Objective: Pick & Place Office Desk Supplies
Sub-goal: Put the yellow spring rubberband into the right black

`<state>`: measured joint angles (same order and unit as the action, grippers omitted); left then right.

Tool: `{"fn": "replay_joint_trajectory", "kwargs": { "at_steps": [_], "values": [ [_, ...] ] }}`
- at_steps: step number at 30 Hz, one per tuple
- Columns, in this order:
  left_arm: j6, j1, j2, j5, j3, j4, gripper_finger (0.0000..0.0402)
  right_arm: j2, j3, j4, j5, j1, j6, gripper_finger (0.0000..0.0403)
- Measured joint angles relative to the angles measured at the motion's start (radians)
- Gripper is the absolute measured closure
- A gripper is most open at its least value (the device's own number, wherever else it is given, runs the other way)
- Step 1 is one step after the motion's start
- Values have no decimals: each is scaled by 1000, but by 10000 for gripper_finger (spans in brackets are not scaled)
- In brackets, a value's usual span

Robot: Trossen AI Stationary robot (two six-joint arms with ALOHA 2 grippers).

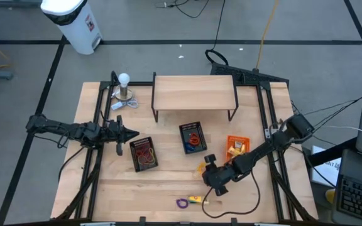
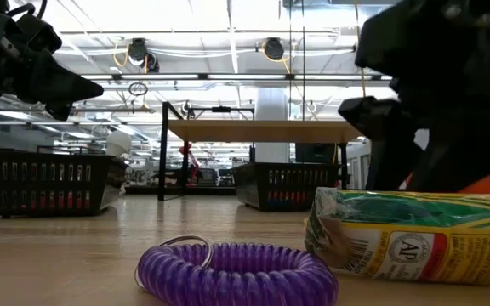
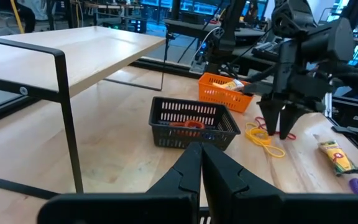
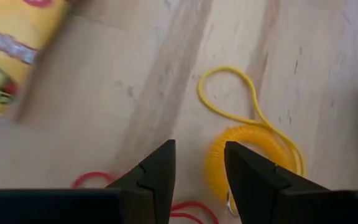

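Yellow packet [image 2: 415, 234]: on tabletop [image 1: 168, 182] near front edge, beside purple coil loop [image 2: 236, 274]; reads "AP", "QUALIT…".
Right gripper [image 4: 197, 171]: parted, empty, above yellow coil loop [image 4: 247, 152].
Left gripper [image 3: 199, 163]: closed, empty, near black basket [image 1: 143, 154].

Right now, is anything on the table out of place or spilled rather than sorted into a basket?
Yes. A purple coil and a yellow packet lie loose on the bare wood near the front edge, outside every basket. A yellow coil with its loop and red bands also lie loose, under the right gripper, which is open.
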<state>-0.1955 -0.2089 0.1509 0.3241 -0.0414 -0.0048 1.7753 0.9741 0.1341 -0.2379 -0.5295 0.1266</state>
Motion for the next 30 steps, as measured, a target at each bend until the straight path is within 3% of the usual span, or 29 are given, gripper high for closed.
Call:
{"fn": "replay_joint_trajectory", "kwargs": {
  "at_steps": [9, 17, 22, 25, 28, 30],
  "values": [
    [3, 0, 0, 0, -1, -8, 385, 11, 0, 12, 9, 43, 63, 277],
    [7, 0, 0, 0, -1, -8, 385, 21, 2, 50, 177, 116, 123, 277],
    [12, 0, 0, 0, -1, -8, 385, 53, 2, 47, 213, 125, 97, 282],
    [13, 0, 0, 0, -1, -12, 385, 56, 2, 49, 217, 125, 109, 313],
    [13, 0, 0, 0, -1, -13, 385, 31, 1, 51, 217, 128, 113, 375],
    [13, 0, 0, 0, -1, -14, 385, -1, -3, 45, 246, 129, 119, 387]
  ]
}}
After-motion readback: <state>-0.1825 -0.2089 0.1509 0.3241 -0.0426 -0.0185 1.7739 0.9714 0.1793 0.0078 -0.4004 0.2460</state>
